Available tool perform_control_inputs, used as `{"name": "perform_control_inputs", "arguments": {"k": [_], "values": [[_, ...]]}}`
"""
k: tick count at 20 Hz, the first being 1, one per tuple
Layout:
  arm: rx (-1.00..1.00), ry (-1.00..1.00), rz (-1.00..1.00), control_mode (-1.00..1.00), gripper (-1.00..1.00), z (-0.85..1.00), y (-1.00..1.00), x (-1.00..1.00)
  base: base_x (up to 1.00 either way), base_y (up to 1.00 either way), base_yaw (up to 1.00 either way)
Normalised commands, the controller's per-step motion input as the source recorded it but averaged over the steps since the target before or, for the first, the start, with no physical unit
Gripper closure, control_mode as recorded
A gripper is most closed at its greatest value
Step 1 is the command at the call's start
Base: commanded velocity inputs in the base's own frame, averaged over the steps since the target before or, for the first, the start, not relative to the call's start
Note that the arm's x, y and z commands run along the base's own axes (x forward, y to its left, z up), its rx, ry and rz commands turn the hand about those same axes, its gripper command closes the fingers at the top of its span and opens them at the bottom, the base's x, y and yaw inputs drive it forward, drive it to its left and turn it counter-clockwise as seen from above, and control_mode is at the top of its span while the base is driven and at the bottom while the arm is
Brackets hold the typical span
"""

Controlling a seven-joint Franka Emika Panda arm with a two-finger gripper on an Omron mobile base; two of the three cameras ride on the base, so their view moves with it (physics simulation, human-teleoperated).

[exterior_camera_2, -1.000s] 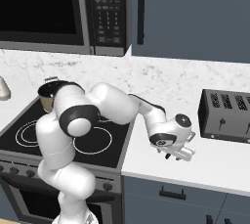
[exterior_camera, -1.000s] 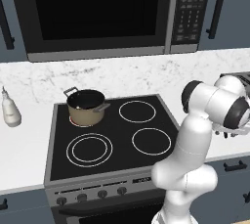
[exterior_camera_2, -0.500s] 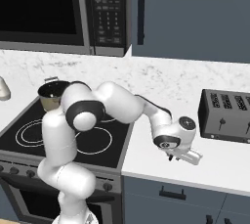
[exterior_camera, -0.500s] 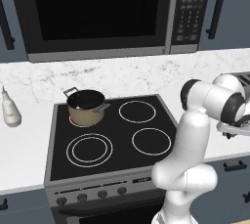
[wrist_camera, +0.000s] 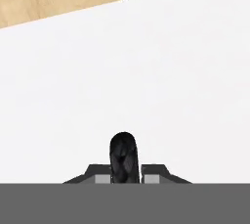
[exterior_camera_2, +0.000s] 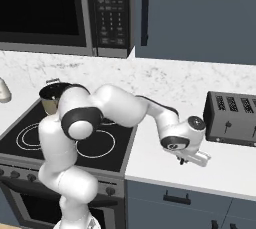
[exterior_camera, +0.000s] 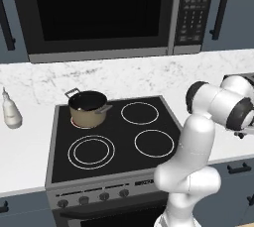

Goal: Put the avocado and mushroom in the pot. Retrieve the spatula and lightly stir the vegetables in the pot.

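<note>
**Inspector:** State of the pincer (wrist_camera: 124, 174), please.

**Assistant:** Closed. In the hand view the two tips stand either side of a narrow, black, round-ended thing and press against it. I judge this to be the thin black handle of the spatula (wrist_camera: 123, 152), seen end-on. The slotted head cannot be made out from any camera, so the identification is a judgement.

**Inspector:** Where is this taking place?

**Assistant:** Low over the white worktop (exterior_camera_2: 160, 153) to the right of the stove (exterior_camera: 114, 137), in front of the toaster (exterior_camera_2: 232, 118) and a little to its left. The arm is folded down and reaches sideways, which brings the hand close to the surface. That suits a thing lying flat, which has to be taken from above by its slim part.

**Inspector:** And the pot?

**Assistant:** The pot (exterior_camera: 88, 108) stands on the rear left burner, well apart from the hand, with one loop handle towards the wall. Its inside is dark. Whether the avocado and mushroom lie in it cannot be told from here.

**Inspector:** Stage of work?

**Assistant:** In my judgement, the retrieval of the tool, with the stirring not yet begun. A grip on the handle leaves the head free to go into the pot.

**Inspector:** Risks?

**Assistant:** A thin handle pinched near one end may pivot once lifted. The carry also crosses the whole stove, so the head must clear the pot's rim.

**Inspector:** Other items noted?

**Assistant:** A white bottle (exterior_camera: 11, 114) on the worktop left of the stove, not involved.
</note>
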Motion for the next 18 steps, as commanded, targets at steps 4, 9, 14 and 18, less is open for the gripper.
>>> {"name": "perform_control_inputs", "arguments": {"k": [4, 9, 14, 18], "values": [[-0.11, -0.24, 0.07, -1.00, 1.00, 1.00, 0.46, -0.50, 0.00, 0.00, 0.00], [-0.21, -0.11, 0.22, -1.00, 1.00, 1.00, 0.85, -0.21, 0.00, 0.00, 0.00], [-0.31, 0.00, 0.34, -1.00, 1.00, 0.90, 1.00, 0.00, 0.00, 0.00, 0.00], [-0.38, 0.00, 0.38, -1.00, 1.00, 0.70, 1.00, 0.00, 0.00, 0.00, 0.00]]}}
